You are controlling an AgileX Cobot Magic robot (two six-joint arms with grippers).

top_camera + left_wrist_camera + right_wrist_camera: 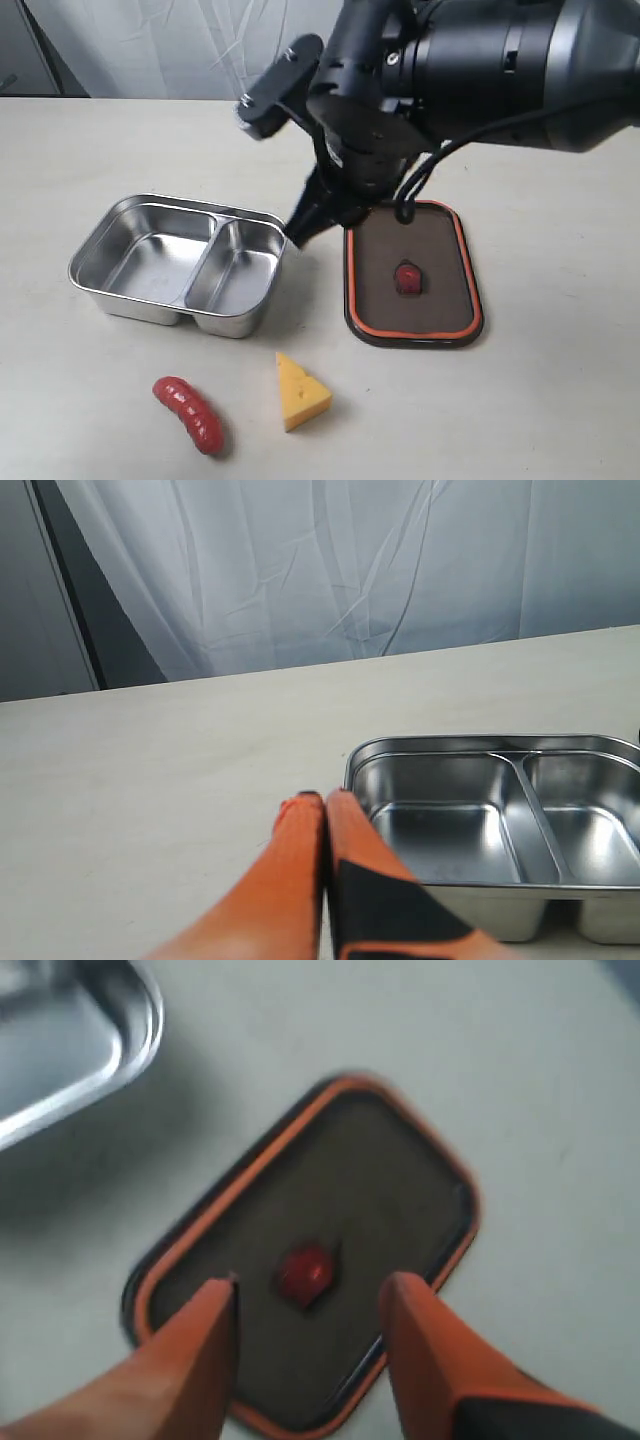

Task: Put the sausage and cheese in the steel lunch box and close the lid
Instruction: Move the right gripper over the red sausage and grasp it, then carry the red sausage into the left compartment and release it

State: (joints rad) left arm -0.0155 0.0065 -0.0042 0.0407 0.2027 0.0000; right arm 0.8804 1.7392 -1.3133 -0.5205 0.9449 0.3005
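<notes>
While the right gripper (312,1282) hangs, jaws apart, over the lid (440,255) beside the steel lunch box (130,300), the sausage (190,412) and cheese (300,392) lie untouched off that box's near long side.

lunch box (130,303) = shiny polished steel, mirror-ish walls; sausage (188,412) glossy red plastic w/ ridges; cheese (300,392) matt yellow; lid (440,270) smooth dark plastic, orange rim; table (100,150) matt, smooth; curtain (350,570) thin white cloth.
</notes>
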